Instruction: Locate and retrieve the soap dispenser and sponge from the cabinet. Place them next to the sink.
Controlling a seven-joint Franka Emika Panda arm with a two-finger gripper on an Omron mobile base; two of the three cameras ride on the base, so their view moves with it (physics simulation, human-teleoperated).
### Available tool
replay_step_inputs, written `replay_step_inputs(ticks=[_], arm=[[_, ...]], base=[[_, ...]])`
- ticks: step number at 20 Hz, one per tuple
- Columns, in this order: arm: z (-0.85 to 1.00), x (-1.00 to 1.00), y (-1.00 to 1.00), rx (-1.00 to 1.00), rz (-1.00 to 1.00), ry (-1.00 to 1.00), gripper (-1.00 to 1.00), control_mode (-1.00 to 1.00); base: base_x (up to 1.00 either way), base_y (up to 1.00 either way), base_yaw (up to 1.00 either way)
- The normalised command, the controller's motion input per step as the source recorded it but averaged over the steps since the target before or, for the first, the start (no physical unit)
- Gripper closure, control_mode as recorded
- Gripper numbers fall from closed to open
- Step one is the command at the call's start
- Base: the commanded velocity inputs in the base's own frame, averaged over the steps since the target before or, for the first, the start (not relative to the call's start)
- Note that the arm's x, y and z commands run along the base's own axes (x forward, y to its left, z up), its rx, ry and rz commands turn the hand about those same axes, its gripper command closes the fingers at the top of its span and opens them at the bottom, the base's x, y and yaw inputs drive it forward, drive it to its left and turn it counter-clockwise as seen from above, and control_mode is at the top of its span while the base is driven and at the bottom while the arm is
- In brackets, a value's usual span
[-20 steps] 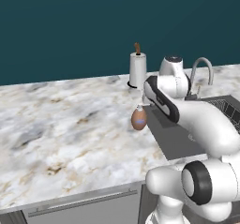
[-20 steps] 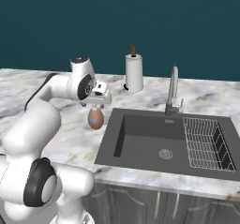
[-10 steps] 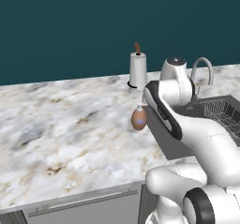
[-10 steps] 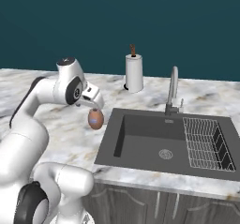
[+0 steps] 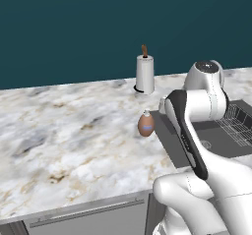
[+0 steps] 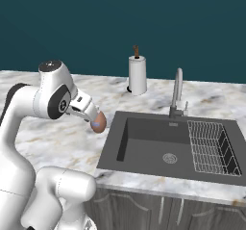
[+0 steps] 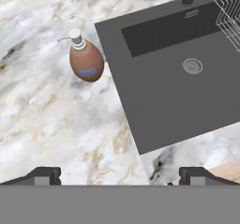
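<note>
The soap dispenser [image 7: 86, 61], a reddish-brown bottle with a white pump and a pale blue band, stands upright on the marble counter just left of the sink [image 7: 178, 92]. It also shows as the soap dispenser [image 5: 145, 124], and in the right base view my hand partly covers the soap dispenser [image 6: 99, 123]. My gripper [image 7: 122, 175] is open, its fingertips [image 7: 47, 174] wide apart with nothing between them, above the counter and apart from the bottle. The sponge is out of view.
A white paper-towel roll [image 6: 137, 75] stands at the back of the counter [image 5: 64, 126]. The sink [image 6: 144, 147] has a chrome faucet [image 6: 177, 92] behind it and a wire rack [image 6: 209, 145] in its right half. My own arm [image 5: 197, 131] hides part of the basin in the left base view.
My arm has drawn back toward the base, away from the soap dispenser. The bottle stands where it was, and the jaws stay open.
</note>
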Motion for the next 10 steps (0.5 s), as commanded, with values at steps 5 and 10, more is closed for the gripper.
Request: replay_step_inputs(ticks=[5, 10], arm=[[0.46, -0.66, 0.0, -0.07, 0.13, 0.0, -1.0, -1.0], [0.09, -0.42, 0.02, -0.03, 0.08, -0.02, -1.0, -1.0]], base=[[0.0, 0.0, 0.0], [0.0, 0.0, 0.0]])
